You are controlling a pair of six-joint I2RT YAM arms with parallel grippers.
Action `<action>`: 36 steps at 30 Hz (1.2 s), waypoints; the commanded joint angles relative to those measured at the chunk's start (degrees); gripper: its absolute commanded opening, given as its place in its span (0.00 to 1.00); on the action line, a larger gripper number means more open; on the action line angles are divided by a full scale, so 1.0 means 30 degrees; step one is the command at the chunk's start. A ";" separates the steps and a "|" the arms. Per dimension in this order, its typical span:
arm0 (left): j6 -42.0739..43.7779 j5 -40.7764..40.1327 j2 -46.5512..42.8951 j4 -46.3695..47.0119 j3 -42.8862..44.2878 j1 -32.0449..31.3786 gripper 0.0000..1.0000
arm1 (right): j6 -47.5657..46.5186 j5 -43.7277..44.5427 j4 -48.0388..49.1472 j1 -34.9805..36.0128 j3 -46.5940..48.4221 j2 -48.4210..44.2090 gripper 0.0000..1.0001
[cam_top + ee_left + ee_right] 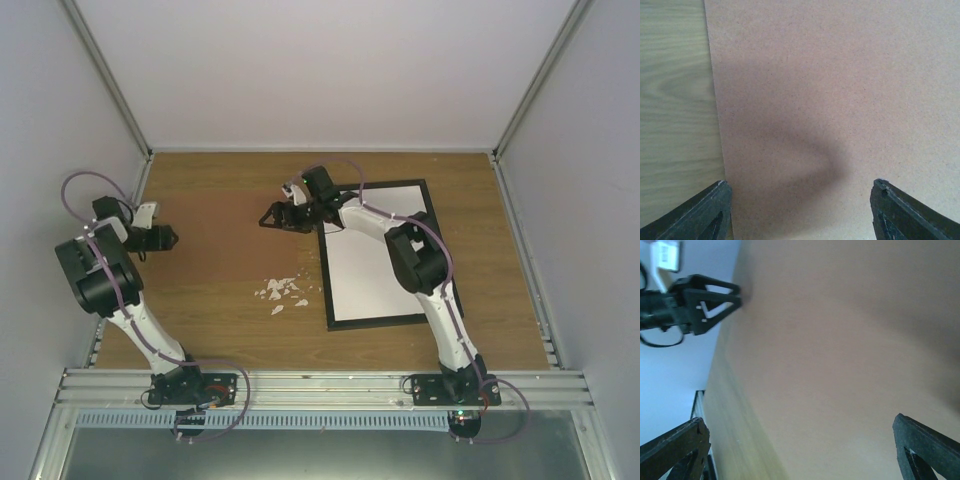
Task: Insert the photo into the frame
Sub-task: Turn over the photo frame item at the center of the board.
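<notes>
Brown backing board (225, 235) is what both your wrist cams are staring at, basically a wall of speckled fibreboard. It's lying flat on the left-middle of the wooden worktop (500, 300).

Your left pincer (172, 238) hangs over the board's left edge. In its own cam you see the board edge running up the picture with bare wood to the left of it. Its fingers are spread wide apart with nothing between them.

Your right pincer (268, 216) is at the far right end of the board, just left of the frame's far-left corner and pointing left. Its jaws are gaping wide too and hold nothing. Its cam catches the left pincer across the board, up in the top-left corner.

The frame (385, 323) sits flat on the right half of the worktop, thin black border, long side running near to far, with your right arm reaching over its far end. A plain white sheet (365, 285) fills it. Can't tell if that's the photo lying face down or something else, since no view shows a printed side.

There's a little scatter of white scraps (282, 290) on the wood just left of the frame, near the board's near-right corner.
</notes>
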 commanded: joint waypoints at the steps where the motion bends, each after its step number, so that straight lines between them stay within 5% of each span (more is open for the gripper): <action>1: -0.0019 0.1353 0.1006 -0.2819 -0.1186 -0.0815 0.76 | -0.0398 -0.0820 0.2013 0.0308 -0.0481 -0.1859 1.00; 6: -0.0029 0.0961 0.0865 -0.2664 -0.1317 -0.0910 0.76 | -0.0503 0.0355 0.1432 0.0313 -0.0710 -0.2170 1.00; 11: -0.0250 0.0303 0.0459 -0.2158 -0.1462 -0.0763 0.78 | -0.0257 0.5019 -0.3677 0.0307 0.1133 -0.1368 1.00; 23: -0.0788 0.0085 -0.0040 -0.1449 -0.2024 -0.0819 0.79 | 0.1439 0.9460 -0.6483 0.1138 0.2008 -0.0200 1.00; 32: -0.0383 0.0393 -0.0629 -0.1101 -0.3131 -0.0870 0.77 | 0.1521 1.2079 -0.7538 0.1954 0.2091 0.0774 1.00; 36: -0.0067 0.0524 -0.0965 -0.0931 -0.3896 -0.1220 0.75 | 0.1522 1.0973 -0.7252 0.2178 0.2113 0.1346 1.00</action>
